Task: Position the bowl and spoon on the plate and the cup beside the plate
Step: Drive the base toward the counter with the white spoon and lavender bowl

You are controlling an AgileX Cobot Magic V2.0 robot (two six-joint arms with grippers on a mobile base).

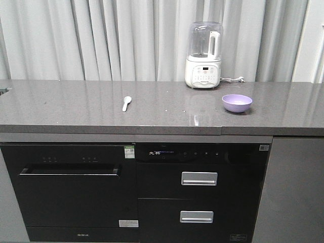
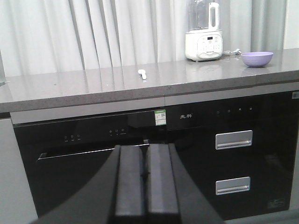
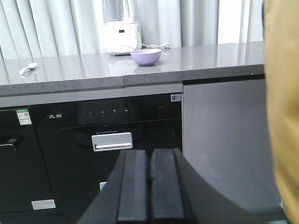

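Even indoor light; soft glare on countertop (image 1: 192, 119); slightly grainy.

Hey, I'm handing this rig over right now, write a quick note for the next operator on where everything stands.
Left gripper: shut, empty, held low in front of the cabinets.
Right gripper: shut, empty, also low in front of the cabinets.
Bowl: upright on the counter, right side, in front of the white appliance.
Spoon: lying on the counter, well to the left of the bowl.
Plate and cup: not in any view.
Done: nothing placed yet.
Left: find the plate and cup, put bowl and spoon on the plate, and set the cup beside it.
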